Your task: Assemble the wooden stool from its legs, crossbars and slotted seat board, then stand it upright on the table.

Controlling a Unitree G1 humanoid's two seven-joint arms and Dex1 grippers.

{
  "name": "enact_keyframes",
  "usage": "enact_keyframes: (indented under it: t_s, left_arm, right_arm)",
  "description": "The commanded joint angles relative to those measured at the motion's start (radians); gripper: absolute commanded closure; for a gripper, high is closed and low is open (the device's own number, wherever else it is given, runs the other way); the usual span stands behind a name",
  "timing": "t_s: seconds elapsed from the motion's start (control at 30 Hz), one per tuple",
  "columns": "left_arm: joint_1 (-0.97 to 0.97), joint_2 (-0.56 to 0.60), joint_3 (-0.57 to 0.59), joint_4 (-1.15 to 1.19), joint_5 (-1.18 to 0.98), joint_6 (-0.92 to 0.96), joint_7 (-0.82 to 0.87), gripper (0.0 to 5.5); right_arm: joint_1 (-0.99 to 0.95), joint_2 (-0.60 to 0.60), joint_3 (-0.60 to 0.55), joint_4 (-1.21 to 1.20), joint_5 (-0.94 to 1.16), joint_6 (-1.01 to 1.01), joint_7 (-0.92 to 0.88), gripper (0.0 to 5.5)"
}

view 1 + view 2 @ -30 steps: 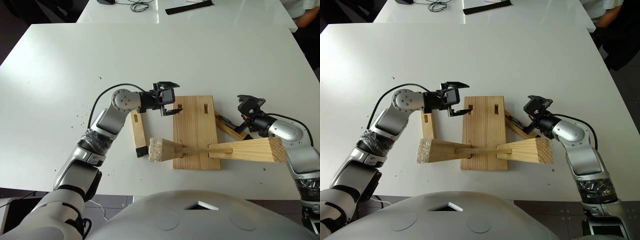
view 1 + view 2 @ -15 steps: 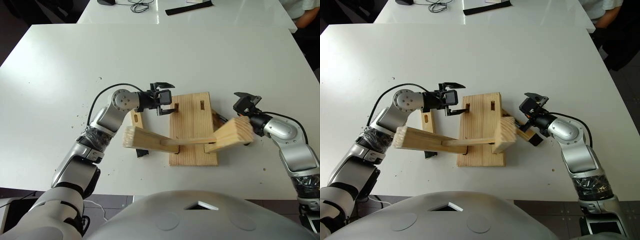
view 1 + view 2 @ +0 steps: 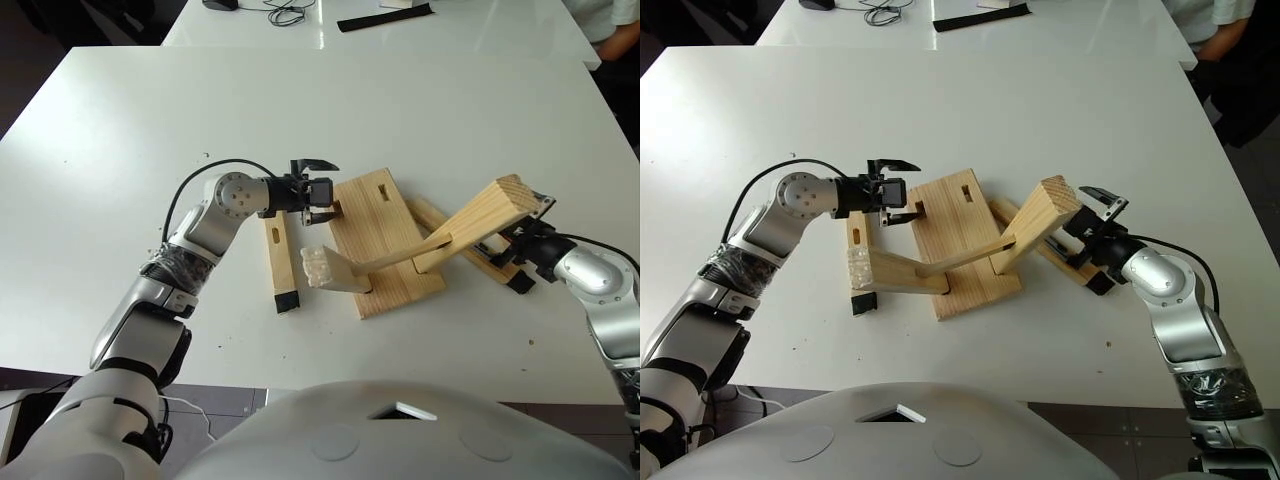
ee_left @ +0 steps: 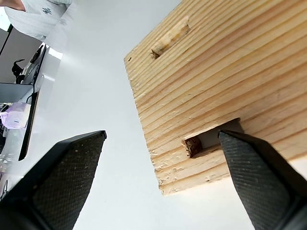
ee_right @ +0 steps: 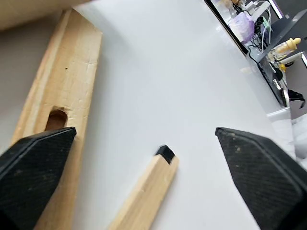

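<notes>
The slotted seat board (image 3: pixel 385 235) lies flat on the white table (image 3: pixel 200 110), turned at an angle. Two thick legs joined by a thin crossbar (image 3: pixel 395 260) stand up from its near end. One leg (image 3: pixel 330 272) stands up at the board's near left. The other leg (image 3: pixel 480 215) tilts up off the right side. My left gripper (image 3: pixel 325 190) is open around the board's far left corner, one fingertip (image 4: pixel 259 177) beside a slot (image 4: pixel 211 139). My right gripper (image 3: pixel 1090 225) stands open just behind the raised leg's end, with nothing between its fingers.
A loose leg (image 3: pixel 277 262) with a black tip lies left of the board. Another slotted leg (image 5: pixel 57 120) lies on the table under the raised leg, beside a black-tipped piece (image 5: pixel 153 177). A second table (image 3: pixel 400 20) with cables stands behind.
The joined legs swung round: the right leg now stands beside the right gripper and the left one still stands up from the board's near end. The board turned, its far end going left. The right gripper moved right.
</notes>
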Motion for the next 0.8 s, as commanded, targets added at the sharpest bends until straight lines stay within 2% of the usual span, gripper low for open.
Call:
enact_keyframes:
  t_s: [0.03, 0.2, 0.43, 0.6, 0.67, 0.8]
  left_arm:
    - [0.033, 0.001, -0.007, -0.007, -0.011, 0.011, -0.034, 1.16]
    - [0.006, -0.025, 0.026, 0.007, -0.031, 0.022, -0.002, 1.16]
    - [-0.016, -0.037, 0.039, 0.101, 0.013, 0.002, 0.067, 1.16]
    - [-0.015, -0.034, 0.058, 0.161, 0.025, -0.023, 0.118, 1.16]
    - [0.018, -0.011, 0.096, 0.095, -0.023, 0.004, 0.101, 1.16]
    - [0.159, 0.066, 0.202, -0.204, -0.172, 0.160, 0.015, 1.16]
  right_arm:
    - [0.093, -0.030, 0.014, 0.103, -0.068, 0.034, 0.010, 0.14]
    - [0.072, -0.006, -0.019, 0.045, -0.031, 0.052, 0.000, 0.14]
    - [0.022, 0.087, -0.105, -0.228, 0.144, 0.197, 0.013, 0.14]
    - [0.039, 0.074, -0.144, -0.388, 0.264, 0.316, 0.084, 0.14]
    - [0.068, 0.056, -0.164, -0.421, 0.278, 0.333, 0.106, 0.14]
    - [0.156, 0.029, -0.206, -0.449, 0.273, 0.333, 0.144, 0.14]
